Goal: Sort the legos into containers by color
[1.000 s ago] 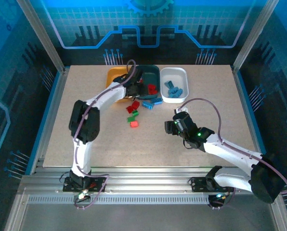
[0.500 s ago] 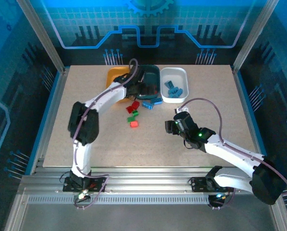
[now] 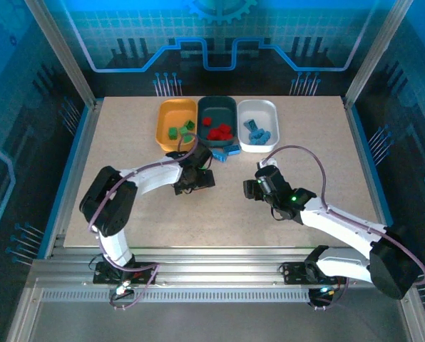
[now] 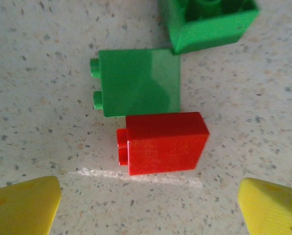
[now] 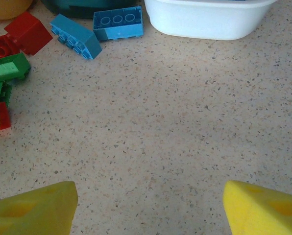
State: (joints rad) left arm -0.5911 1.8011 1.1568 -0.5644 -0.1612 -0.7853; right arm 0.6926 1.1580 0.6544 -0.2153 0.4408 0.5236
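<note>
Grippers both spread, nothing held. Left gripper (image 4: 146, 205) sits low over the table (image 3: 305, 142) on the near side of the dark teal tub (image 3: 217, 114). Its yellow fingertips (image 4: 21, 205) are wide apart with bare tabletop between them.

Just ahead of it is a red brick (image 4: 163, 143) on its side, studs pointing sideways. Its long edge touches a green brick (image 4: 136, 89), also on its side. A second green brick (image 4: 209, 22) lies beyond, toward the teal tub; touching the first or just beside it, cannot tell.

Right gripper (image 5: 151, 205) is also on the near side of the teal tub, off toward its white-tub end, well apart from the loose bricks. A blue brick (image 5: 75, 35) and a second blue brick (image 5: 118, 23) lie just beside the teal tub's near rim.

Orange-yellow tub (image 3: 166, 114), left of the teal tub, holds sorted green bricks (image 3: 180, 130). The teal tub holds sorted red bricks (image 3: 217, 130). White tub (image 3: 259, 105), on its right, holds sorted blue bricks (image 3: 255, 132).

Handling, judged: hard, light plastic with glossy faces, so likely slippery but not fragile. Best to take the red brick across two flat faces, off the studs and clear of the green neighbour so that doesn't drag along. By color it goes in the teal tub.
</note>
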